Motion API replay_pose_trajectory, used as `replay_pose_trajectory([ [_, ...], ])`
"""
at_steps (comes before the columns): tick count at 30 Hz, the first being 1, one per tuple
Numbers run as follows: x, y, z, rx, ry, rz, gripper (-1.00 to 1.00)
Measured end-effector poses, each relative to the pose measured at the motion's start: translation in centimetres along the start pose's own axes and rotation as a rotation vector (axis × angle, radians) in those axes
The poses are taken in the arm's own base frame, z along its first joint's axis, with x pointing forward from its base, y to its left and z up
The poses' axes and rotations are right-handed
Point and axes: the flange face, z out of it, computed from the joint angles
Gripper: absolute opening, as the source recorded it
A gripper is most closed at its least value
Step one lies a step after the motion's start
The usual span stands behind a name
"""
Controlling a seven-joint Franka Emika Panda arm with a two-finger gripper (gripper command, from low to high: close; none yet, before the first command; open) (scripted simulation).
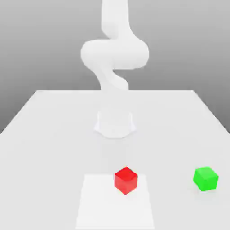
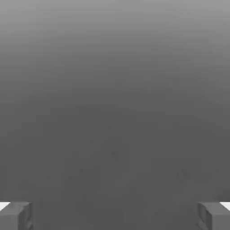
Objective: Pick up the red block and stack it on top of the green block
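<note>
**Blocks apart on the worktop, end effector spread wide**

In the exterior view the red block (image 1: 125, 180) sits low and just right of centre, on a paler square patch (image 1: 99, 202) of the white worktop (image 1: 54, 134). The green block (image 1: 205, 179) rests well apart at lower right. The white arm (image 1: 114, 54) rises at upper centre. In the hand view the end effector (image 2: 115, 215) has its fingers (image 2: 15, 215) wide apart, holding nothing.

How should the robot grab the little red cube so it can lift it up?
Probably from straight above, with the open gripper pinching two opposite flat sides of the red block. It sits flat on the table, with nothing beside it. It looks turned corner-on in the exterior view, so the fingers should line up with its sides.
</note>
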Motion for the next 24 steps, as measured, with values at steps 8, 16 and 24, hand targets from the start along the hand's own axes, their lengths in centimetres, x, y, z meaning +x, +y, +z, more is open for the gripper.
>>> replay_pose_trajectory([
  [8, -7.4, 5.3, 18.6, -0.137, -0.274, -0.243, 0.0],
  [16, -20.8, 15.5, 30.8, -0.275, -0.573, -0.534, 0.0],
  [24, -27.3, 21.5, 36.8, -0.313, -0.661, -0.624, 0.0],
])
